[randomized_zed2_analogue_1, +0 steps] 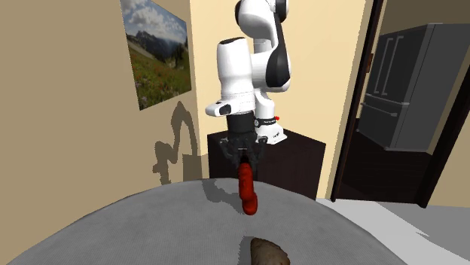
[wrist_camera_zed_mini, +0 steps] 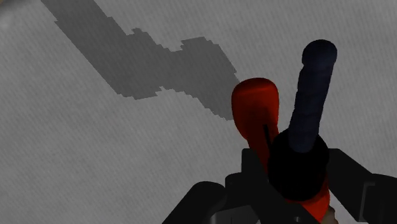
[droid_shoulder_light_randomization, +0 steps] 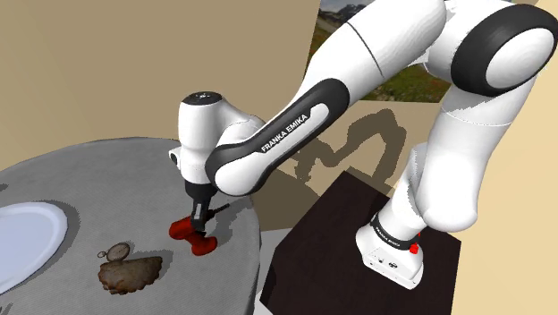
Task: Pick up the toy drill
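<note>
The red toy drill (droid_shoulder_light_randomization: 193, 235) is pinched between the two black fingers of the gripper (droid_shoulder_light_randomization: 198, 215), which comes down on it from almost straight above. I judge this grip is chosen so that the drill can go straight up without scraping. In the wrist view the fingers close on its red body, and a dark ribbed part sticks out past them. The drill hangs low over the round grey table (droid_shoulder_light_randomization: 98, 174); whether its lower end touches the top or is just clear of it, I cannot tell.

The table's edge is near the drill, on the side of the dark stand (droid_shoulder_light_randomization: 326, 237), so a sideways move that way has little surface under it. A brown lumpy object (droid_shoulder_light_randomization: 131, 275) and a small ring-shaped thing (droid_shoulder_light_randomization: 114, 252) lie near the drill, away from that edge. A white plate (droid_shoulder_light_randomization: 27, 234) is well apart from the drill. Above the drill the room is open.
</note>
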